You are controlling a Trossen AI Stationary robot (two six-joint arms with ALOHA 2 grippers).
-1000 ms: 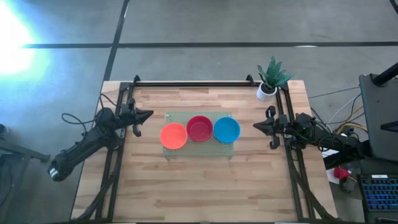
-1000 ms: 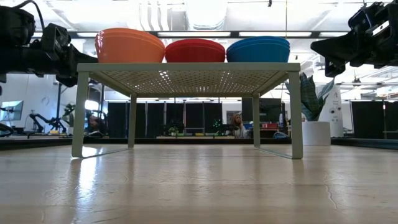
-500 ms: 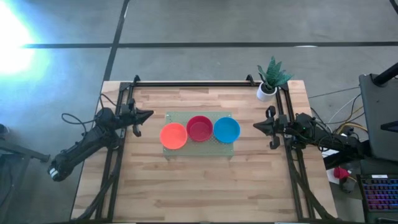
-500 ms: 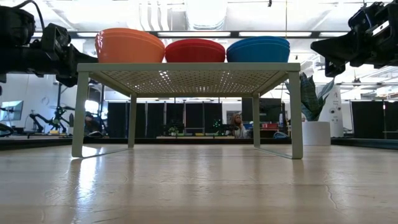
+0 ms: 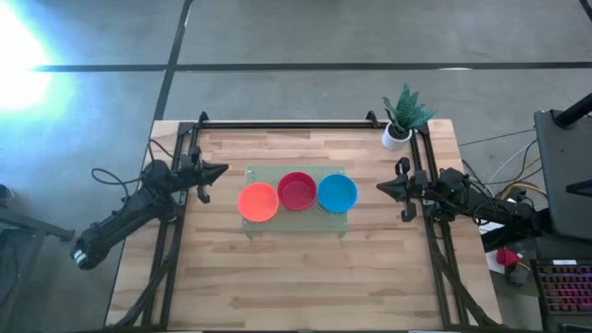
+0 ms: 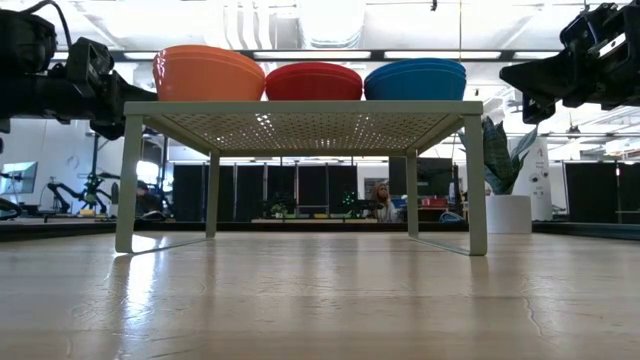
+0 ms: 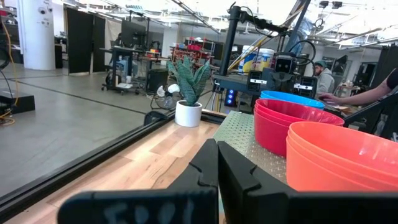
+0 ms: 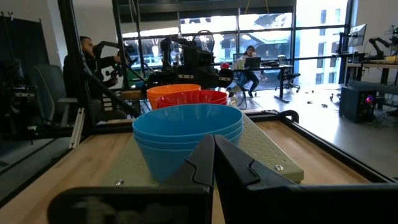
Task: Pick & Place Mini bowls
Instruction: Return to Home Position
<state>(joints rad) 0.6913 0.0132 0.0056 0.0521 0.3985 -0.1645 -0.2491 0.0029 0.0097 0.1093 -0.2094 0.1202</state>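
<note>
Three stacks of mini bowls stand in a row on a pale green perforated stand (image 5: 328, 219) at the table's middle: orange (image 5: 258, 202) on the left, red (image 5: 297, 191) in the middle, blue (image 5: 337, 192) on the right. Each stack rests by its base on the stand's top (image 6: 300, 108). My left gripper (image 5: 222, 171) is shut and level at the table's left edge, pointing at the orange stack (image 7: 342, 155). My right gripper (image 5: 381, 186) is shut and level at the right edge, pointing at the blue stack (image 8: 186, 140). Neither touches anything.
A small white pot with a green plant (image 5: 400, 125) stands at the table's far right corner. Black frame rails (image 5: 287, 123) run along the far, left and right edges. Bare wood (image 5: 296, 277) lies in front of the stand. People sit at desks in the room beyond.
</note>
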